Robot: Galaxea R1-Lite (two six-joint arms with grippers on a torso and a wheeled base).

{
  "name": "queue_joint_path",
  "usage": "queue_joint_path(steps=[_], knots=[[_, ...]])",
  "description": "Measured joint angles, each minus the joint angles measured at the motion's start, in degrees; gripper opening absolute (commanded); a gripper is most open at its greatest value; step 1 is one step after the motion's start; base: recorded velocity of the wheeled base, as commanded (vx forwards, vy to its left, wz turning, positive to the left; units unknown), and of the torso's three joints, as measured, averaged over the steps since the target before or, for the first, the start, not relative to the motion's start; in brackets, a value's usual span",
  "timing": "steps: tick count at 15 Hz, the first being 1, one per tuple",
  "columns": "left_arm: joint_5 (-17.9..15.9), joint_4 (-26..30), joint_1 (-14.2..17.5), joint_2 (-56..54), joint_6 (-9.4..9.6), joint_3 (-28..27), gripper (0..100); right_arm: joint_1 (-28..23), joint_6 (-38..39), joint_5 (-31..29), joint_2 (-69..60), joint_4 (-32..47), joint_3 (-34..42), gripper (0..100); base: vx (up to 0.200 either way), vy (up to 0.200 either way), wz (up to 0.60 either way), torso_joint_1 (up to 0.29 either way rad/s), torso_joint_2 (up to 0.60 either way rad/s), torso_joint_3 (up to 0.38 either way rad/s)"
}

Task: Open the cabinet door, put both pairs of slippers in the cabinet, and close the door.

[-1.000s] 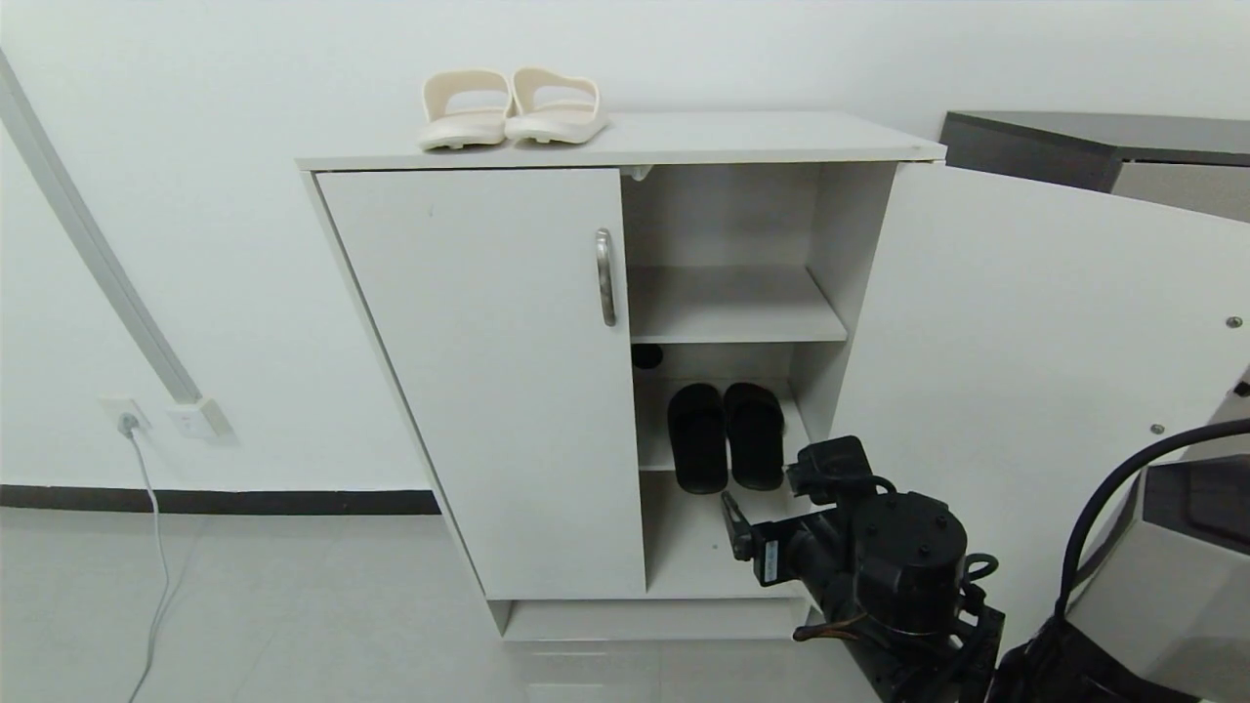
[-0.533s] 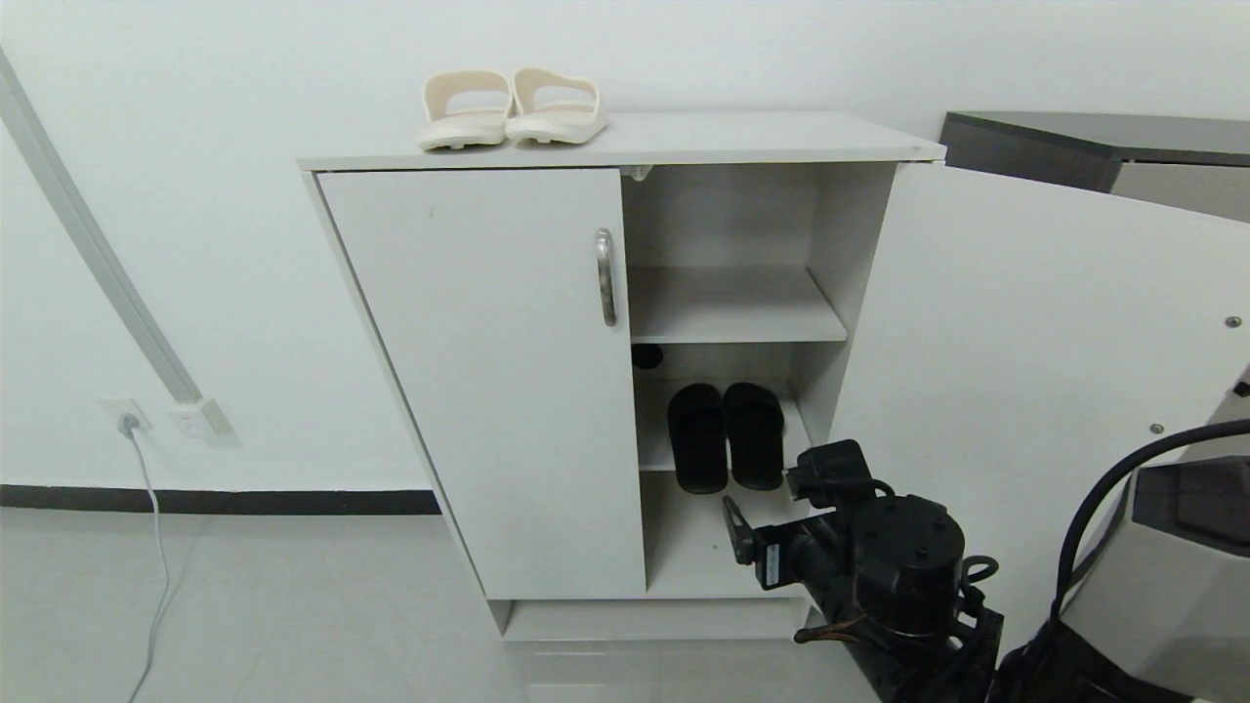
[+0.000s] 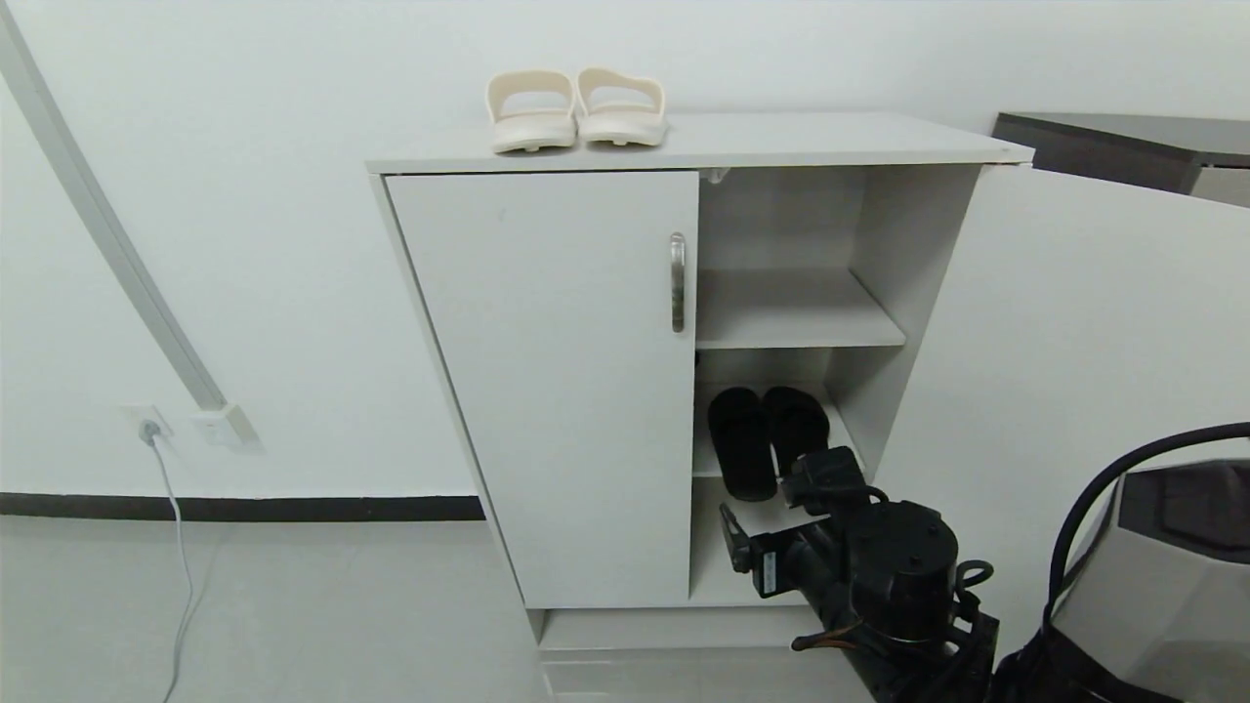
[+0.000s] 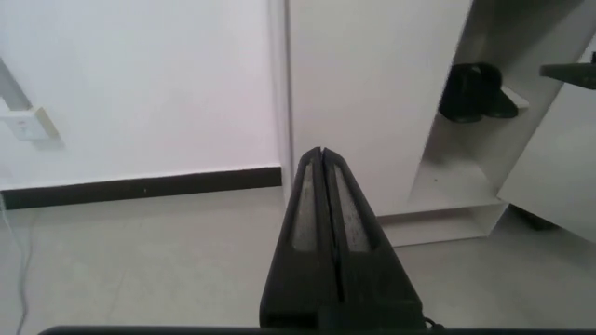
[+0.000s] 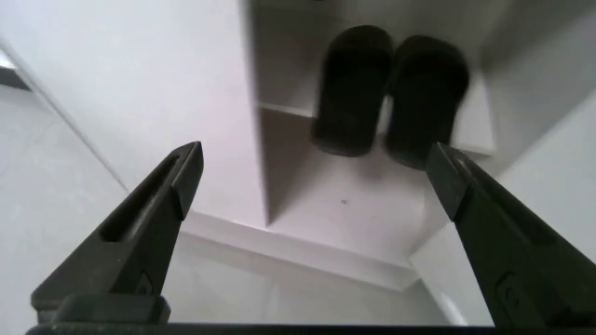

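Note:
A beige pair of slippers (image 3: 576,109) lies on top of the white cabinet (image 3: 840,146). The cabinet's right door (image 3: 1074,391) stands wide open and its left door (image 3: 557,381) is closed. On the middle shelf rests a black pair of slippers (image 3: 767,439), also seen as the black pair (image 5: 391,88) and the black pair (image 4: 477,91). My right gripper (image 3: 771,508) hangs open in front of the lower shelves, just below the black pair, with nothing between its fingers (image 5: 177,186). My left gripper (image 4: 321,163) is shut and empty, out over the floor in front of the closed door.
The upper shelf (image 3: 796,312) and bottom shelf (image 3: 723,576) are bare. A wall socket with a cable (image 3: 146,430) and a slanting grey conduit (image 3: 107,244) are on the left wall. A dark grey unit (image 3: 1123,146) stands behind the open door. Open floor (image 3: 244,605) lies left of the cabinet.
The whole head picture has shifted, so the cabinet sits farther right: the camera moved. Both pairs of slippers and the doors stay as they were. The right gripper stays open.

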Motion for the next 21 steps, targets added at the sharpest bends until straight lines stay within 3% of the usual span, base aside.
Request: queue_joint_path(steps=[9, 21], knots=[[0.0, 0.0, 0.0, 0.0, -0.11, 0.0, 0, 0.0, 0.0, 0.4, 0.2, 0.1, 0.2, 100, 0.000, 0.200, 0.00, 0.001, 0.00, 0.003], [0.5, 0.0, 0.0, 0.0, -0.41, 0.0, 0, 0.0, -0.1, 0.3, 0.4, -1.2, 0.9, 100, 0.000, 0.000, 0.00, 0.000, 0.00, 0.000]])
